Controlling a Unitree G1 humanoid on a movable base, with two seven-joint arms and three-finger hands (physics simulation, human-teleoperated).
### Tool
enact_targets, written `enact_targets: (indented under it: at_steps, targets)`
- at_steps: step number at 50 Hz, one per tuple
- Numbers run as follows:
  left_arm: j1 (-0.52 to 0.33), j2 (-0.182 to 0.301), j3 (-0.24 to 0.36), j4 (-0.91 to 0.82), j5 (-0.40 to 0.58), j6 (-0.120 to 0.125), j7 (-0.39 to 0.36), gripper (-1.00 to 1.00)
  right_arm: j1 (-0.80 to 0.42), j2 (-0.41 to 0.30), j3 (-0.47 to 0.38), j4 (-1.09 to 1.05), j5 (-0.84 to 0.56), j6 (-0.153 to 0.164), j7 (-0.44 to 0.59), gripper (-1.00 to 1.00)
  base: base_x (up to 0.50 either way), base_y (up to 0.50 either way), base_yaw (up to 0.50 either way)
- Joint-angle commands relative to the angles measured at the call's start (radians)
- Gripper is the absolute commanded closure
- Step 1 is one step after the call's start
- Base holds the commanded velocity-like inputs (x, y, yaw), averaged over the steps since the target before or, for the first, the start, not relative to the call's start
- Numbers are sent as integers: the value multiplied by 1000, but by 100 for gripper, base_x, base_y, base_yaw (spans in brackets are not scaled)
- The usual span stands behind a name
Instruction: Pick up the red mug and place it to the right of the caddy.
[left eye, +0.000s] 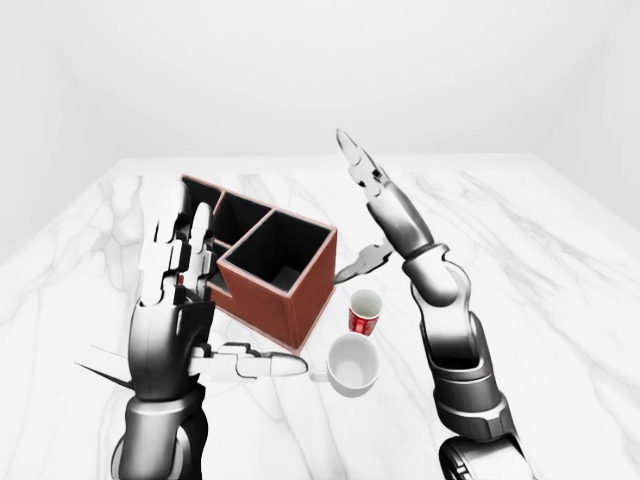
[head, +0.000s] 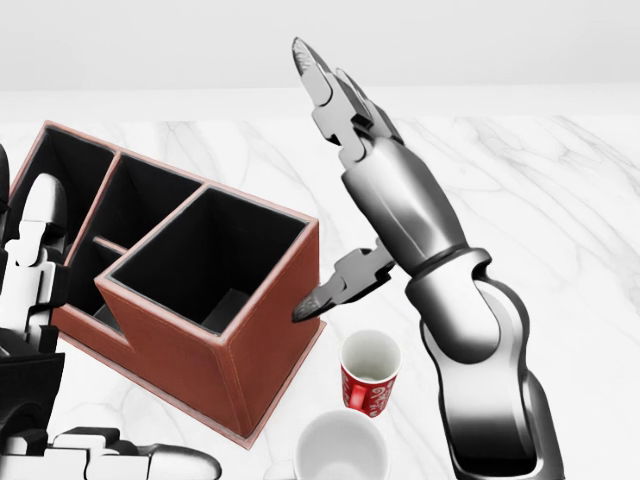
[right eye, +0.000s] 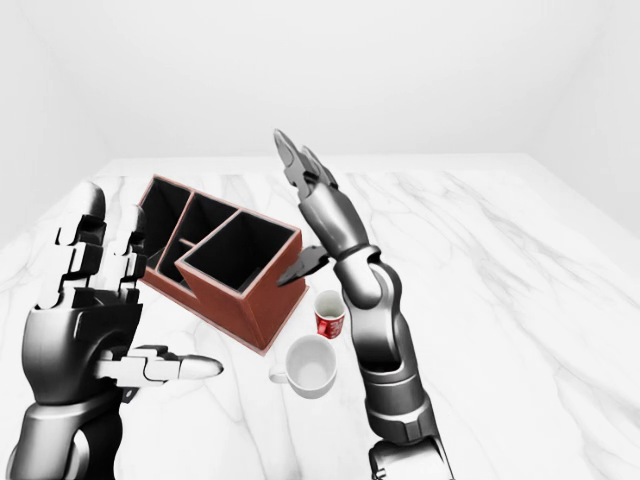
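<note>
The white marble table (left eye: 540, 260) carries everything, and its veined top runs to a pale wall at the top of each view. On it stands the brown caddy (head: 265, 345), an open box with black-lined compartments, set askew; its lower-left part is cut off in the head view by the left robot hand (left eye: 175, 290). That hand is raised with fingers spread, released and holding nothing. The right robot hand (head: 385, 215) is lifted above the table, fingers straight and thumb pointing toward the caddy's corner, likewise released. A white mug (left eye: 352, 365) lies just below the caddy's near corner, its handle pointing left. The red mug (head: 369, 373) stands upright just beside the caddy's right corner, near the white mug, untouched by either hand.
</note>
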Motion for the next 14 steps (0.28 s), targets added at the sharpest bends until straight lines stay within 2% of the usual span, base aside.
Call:
enact_targets:
  at_steps: [1, 2, 4, 10, 14]
  targets:
    - [3, 2, -12, -14, 6, 0, 4, -100, 163, 48, 48, -380, 73, 0, 65, -100, 0, 0, 0]
    - [3, 2, -15, -17, 8, 0, 6, -100, 209, 46, 69, -403, 65, 0, 31, -100, 0, 0, 0]
    - [5, 2, -18, -16, 9, 0, 7, -100, 272, 54, 102, -465, 81, 0, 26, -100, 0, 0, 0]
    - [4, 4, -24, -30, 12, 0, 10, -100, 379, 50, 206, -646, 60, 0, 2, -100, 0, 0, 0]
    - [11, 6, -35, -28, 17, 0, 14, -100, 528, 36, 291, -712, 88, 0, -72, -100, 0, 0, 0]
